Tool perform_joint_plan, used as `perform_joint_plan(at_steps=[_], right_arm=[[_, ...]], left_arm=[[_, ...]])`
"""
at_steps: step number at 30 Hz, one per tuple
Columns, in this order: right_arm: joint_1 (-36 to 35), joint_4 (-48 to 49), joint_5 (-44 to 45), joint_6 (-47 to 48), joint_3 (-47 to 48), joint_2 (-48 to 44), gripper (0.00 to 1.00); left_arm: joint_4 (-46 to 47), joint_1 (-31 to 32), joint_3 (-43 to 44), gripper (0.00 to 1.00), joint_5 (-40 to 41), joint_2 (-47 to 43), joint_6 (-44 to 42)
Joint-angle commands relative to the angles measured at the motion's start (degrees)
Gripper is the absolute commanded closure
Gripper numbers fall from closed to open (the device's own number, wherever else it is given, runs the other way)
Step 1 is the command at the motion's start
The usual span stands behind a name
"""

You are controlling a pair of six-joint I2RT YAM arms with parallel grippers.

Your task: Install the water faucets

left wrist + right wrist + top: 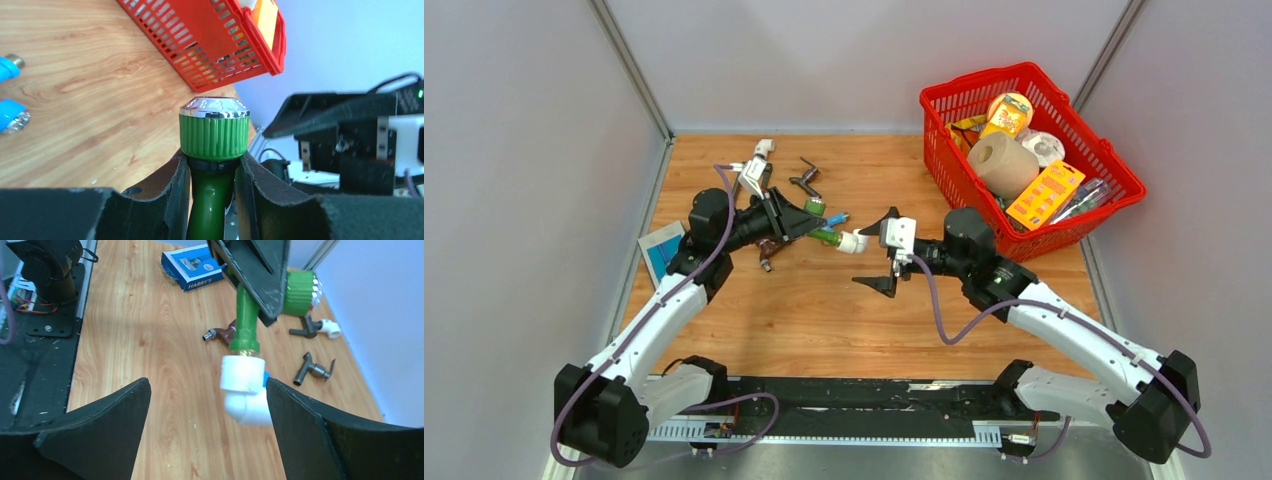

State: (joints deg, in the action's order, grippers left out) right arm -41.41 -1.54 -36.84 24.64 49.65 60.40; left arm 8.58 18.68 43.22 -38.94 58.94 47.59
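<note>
My left gripper is shut on the green faucet, just below its ribbed green knob. A white elbow fitting sits on the faucet's threaded end. My right gripper is open around the elbow, which lies close to the right-hand finger. The blue faucet, the brown faucet and a dark grey faucet lie on the wooden table.
A red basket full of groceries stands at the back right. A blue box lies at the table's left edge. Another dark faucet with a white elbow lies near the back.
</note>
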Motion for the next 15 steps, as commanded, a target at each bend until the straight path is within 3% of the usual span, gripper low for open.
perform_joint_plan(at_steps=[1,7,15], right_arm=[[-5.25,4.70,10.37,9.10,-0.69,-0.73,0.10],[-7.28,9.79,18.72,10.34,-2.80,1.12,0.20],[-7.99,12.88,19.00,9.20,-4.74,4.02,0.34]], left_arm=[[3.10,-0.83,3.36,1.00,-1.57,1.44,11.81],[4.08,-0.83,3.98,1.00,-4.04,1.45,14.72],[5.48,-0.83,5.03,1.00,-6.58,1.53,16.91]])
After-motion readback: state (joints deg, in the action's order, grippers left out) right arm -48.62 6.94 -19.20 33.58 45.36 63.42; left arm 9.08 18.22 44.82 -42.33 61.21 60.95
